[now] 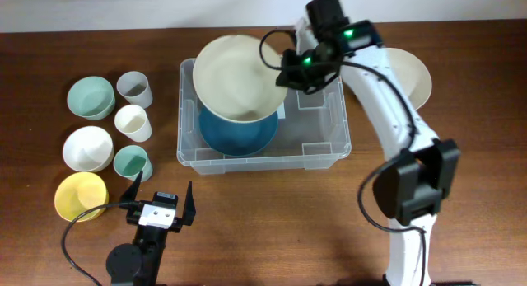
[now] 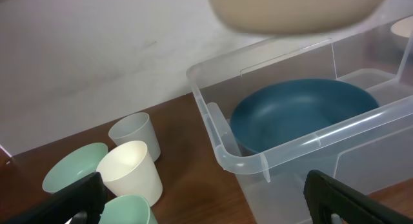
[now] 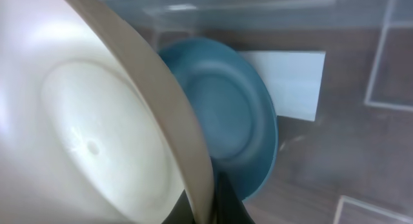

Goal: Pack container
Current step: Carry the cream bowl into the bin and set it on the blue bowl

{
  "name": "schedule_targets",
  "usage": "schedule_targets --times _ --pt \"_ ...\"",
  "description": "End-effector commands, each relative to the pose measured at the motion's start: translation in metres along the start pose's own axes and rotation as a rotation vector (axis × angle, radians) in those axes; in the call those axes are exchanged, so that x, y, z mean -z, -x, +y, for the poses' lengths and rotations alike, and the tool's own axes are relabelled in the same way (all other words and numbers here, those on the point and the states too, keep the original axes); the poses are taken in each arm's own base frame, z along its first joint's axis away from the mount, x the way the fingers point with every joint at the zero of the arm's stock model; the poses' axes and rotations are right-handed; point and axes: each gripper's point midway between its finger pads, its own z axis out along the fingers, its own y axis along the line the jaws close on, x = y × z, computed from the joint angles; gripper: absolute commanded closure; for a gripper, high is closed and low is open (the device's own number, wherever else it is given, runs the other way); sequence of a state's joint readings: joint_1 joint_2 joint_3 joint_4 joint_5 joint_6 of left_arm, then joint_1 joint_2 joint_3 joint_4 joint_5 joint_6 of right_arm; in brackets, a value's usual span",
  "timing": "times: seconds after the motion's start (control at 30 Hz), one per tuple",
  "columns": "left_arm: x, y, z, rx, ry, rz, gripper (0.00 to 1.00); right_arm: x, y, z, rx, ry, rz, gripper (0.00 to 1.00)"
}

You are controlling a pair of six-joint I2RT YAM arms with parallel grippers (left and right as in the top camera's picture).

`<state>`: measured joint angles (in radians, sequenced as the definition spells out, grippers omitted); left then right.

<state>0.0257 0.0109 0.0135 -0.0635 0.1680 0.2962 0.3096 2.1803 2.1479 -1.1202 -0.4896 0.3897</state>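
Grips with the right gripper (image 1: 298, 66), clamped on the rim of the cream dish (image 1: 235, 76), above the container (image 1: 325, 125). Hangs over the blue bowl (image 1: 239, 133) in its left half, long axis left-right. Leaves the left gripper (image 1: 160, 197) spread apart, near the front wall.

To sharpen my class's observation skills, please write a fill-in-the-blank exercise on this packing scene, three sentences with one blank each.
1. The lower bowl, lying inside the container, is ____ in colour.
2. The right gripper grips the cream bowl by its rim; the left gripper holds ____.
3. The left gripper's jaws stand ____.
Missing words: blue; nothing; open.
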Motion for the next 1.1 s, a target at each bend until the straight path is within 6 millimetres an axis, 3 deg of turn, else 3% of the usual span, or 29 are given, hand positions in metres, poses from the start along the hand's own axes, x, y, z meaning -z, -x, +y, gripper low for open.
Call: schedule_targets --times 0.0,0.4,1.07 --pt "0.0 -0.001 0.0 -0.004 -0.002 0.0 0.0 -0.022 -0.008 -0.001 -0.027 -0.013 0.041 0.96" --pt "0.0 -0.001 0.0 -0.004 -0.002 0.0 0.0 -0.063 -0.028 -0.014 -0.033 -0.091 0.129 0.96" --pt "0.0 -0.001 0.0 -0.005 -0.002 0.0 0.0 -0.092 -0.036 -0.037 -0.041 -0.185 0.159 0.96"
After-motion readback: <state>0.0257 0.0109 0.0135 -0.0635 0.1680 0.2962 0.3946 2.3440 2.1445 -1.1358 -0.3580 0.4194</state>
